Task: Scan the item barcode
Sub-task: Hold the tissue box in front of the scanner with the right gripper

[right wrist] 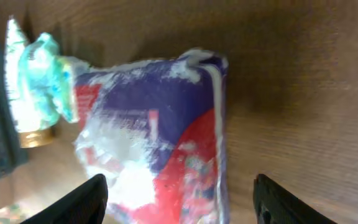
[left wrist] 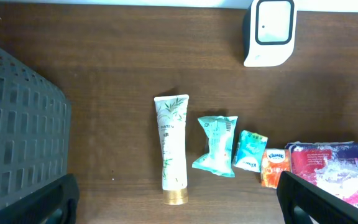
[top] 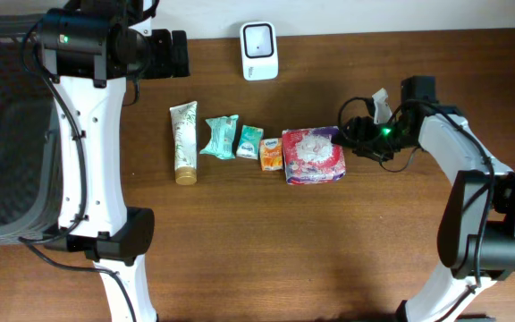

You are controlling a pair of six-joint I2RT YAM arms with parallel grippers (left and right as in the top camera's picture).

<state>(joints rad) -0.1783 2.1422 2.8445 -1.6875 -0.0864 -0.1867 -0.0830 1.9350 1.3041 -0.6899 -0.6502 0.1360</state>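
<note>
Right gripper (right wrist: 180, 190) is open, with the soft tissue pack (right wrist: 157, 134) between its fingers; a weak squeeze could let it slip.

table (top: 329, 250): dark wood
tissue pack (top: 313, 156): red-purple, lying flat at the right gripper (top: 347, 137) tips
orange packet (top: 272, 156): touching the pack's side away from that gripper
small teal packet (top: 249, 141), teal pouch (top: 221, 137), tube (top: 184, 143): row running further from it
scanner (top: 259, 51): white, beside the left gripper (top: 179, 54)

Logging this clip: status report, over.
Left tool open, holding nothing. Right tool open at tissue pack, not gripping. Scanner unobstructed.
</note>
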